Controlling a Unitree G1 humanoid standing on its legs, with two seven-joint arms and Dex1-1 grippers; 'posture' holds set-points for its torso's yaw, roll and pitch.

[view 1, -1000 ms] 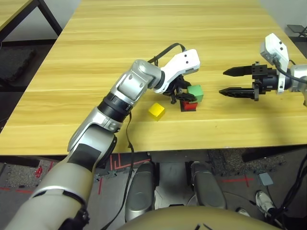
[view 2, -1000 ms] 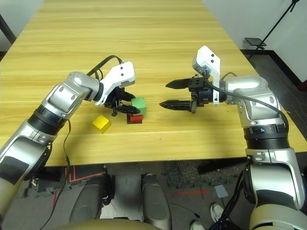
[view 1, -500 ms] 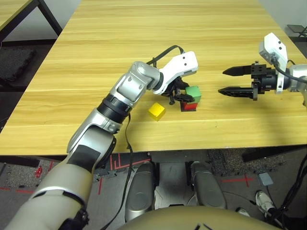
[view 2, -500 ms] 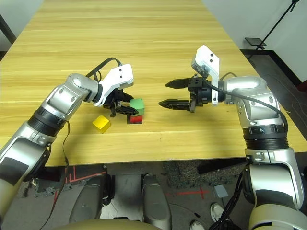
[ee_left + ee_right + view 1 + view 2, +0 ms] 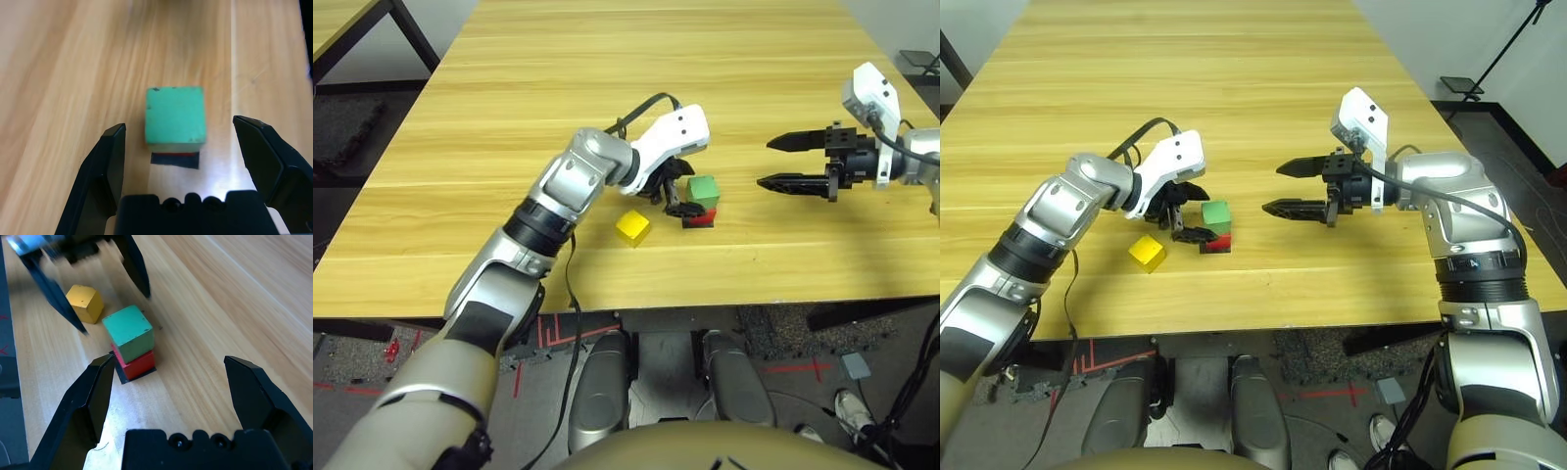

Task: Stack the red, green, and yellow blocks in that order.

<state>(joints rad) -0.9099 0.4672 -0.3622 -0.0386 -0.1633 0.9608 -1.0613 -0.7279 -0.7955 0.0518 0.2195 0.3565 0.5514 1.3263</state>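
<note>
The green block (image 5: 703, 189) sits squarely on top of the red block (image 5: 700, 218), and this stack stands on a flat black patch (image 5: 122, 377). Just left of the stack, on the table, lies the yellow block (image 5: 632, 226). My left gripper (image 5: 677, 193) is open a little to the left of the stack, its fingers (image 5: 105, 166) pointing at the green block (image 5: 175, 121) without touching it. To the right of the stack my right gripper (image 5: 769, 164) hovers open and empty. It faces the green block (image 5: 129, 333), the red block (image 5: 139, 364) and the yellow block (image 5: 85, 303).
The wooden table (image 5: 607, 88) stretches wide and bare behind the blocks. Its front edge (image 5: 705, 299) runs close below the stack. A black cable (image 5: 641, 106) loops off my left wrist.
My left gripper has let go of the green block and drawn back to the left, leaving it resting on the red block. My right gripper has barely moved.
</note>
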